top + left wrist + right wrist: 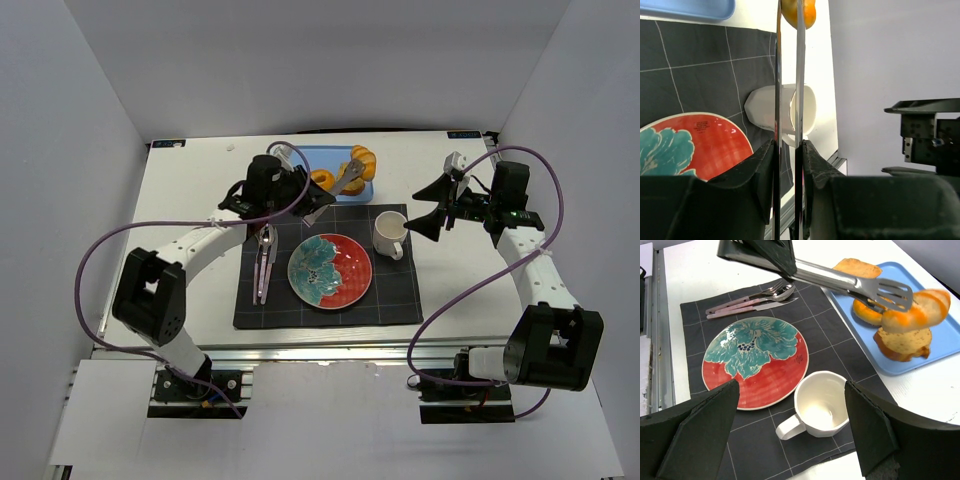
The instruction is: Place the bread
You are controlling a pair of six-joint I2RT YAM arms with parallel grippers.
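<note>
My left gripper point(312, 200) point(788, 150) is shut on the handles of metal tongs point(340, 182) point(788, 75) point(850, 285). The tongs' tips clamp the bread point(362, 160) point(917, 310) point(799, 12), a golden roll with orange-brown ridges. It hangs in the air over the blue tray point(300, 160) point(945, 347) point(685, 7). My right gripper point(435, 205) point(790, 385) is open and empty. It hovers over the white mug point(390, 234) point(820, 405) point(805, 107).
A red and teal plate point(330, 270) point(755, 360) point(695, 145) lies on a dark checked mat point(250, 310), with cutlery point(265, 260) point(755, 297) at its left. A bun point(902, 342), a doughnut point(865, 312) and another piece of bread point(857, 267) lie in the tray.
</note>
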